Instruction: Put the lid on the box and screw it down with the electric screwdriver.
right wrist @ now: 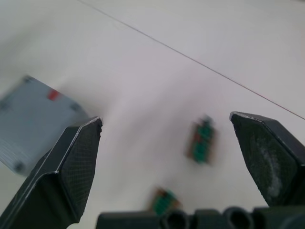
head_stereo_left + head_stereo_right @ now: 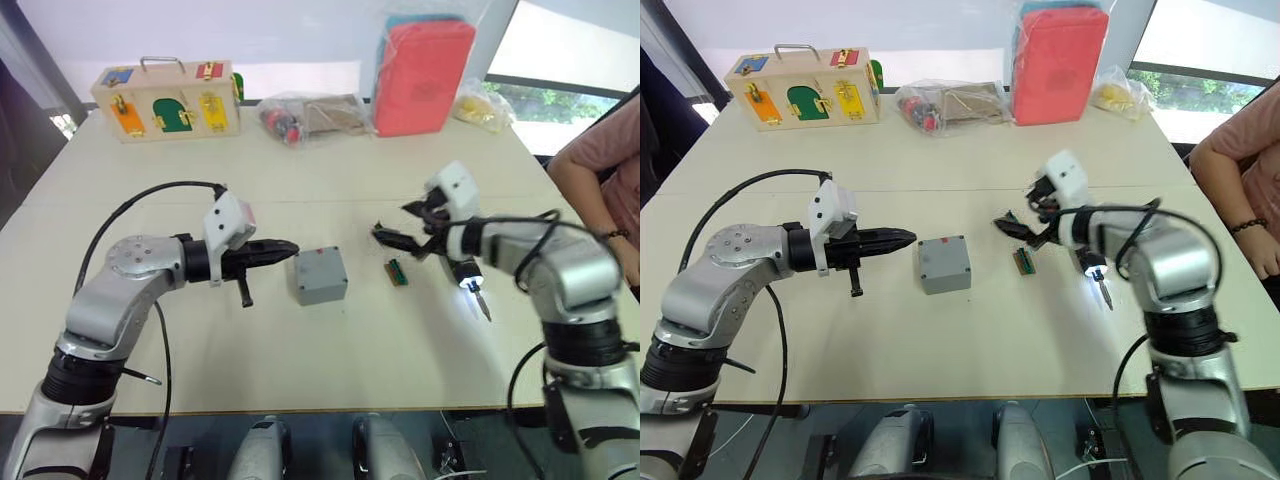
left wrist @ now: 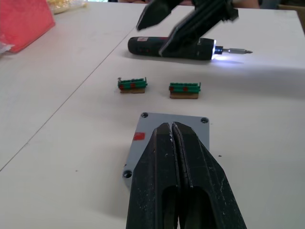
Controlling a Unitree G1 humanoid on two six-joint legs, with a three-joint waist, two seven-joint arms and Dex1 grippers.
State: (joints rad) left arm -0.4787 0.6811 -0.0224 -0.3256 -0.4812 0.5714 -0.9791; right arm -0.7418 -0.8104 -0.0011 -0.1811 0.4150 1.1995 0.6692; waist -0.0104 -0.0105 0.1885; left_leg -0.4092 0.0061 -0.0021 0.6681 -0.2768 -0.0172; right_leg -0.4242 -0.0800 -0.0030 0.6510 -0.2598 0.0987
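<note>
One grey square box (image 2: pixel 321 275), lid (image 3: pixel 162 129) on, red corner mark

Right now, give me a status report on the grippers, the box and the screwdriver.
Left gripper shut, empty, beside the box. Lid already on the box. Right gripper open, empty; electric screwdriver lying on the table, light on. Two green connector blocks between box and screwdriver.
</note>
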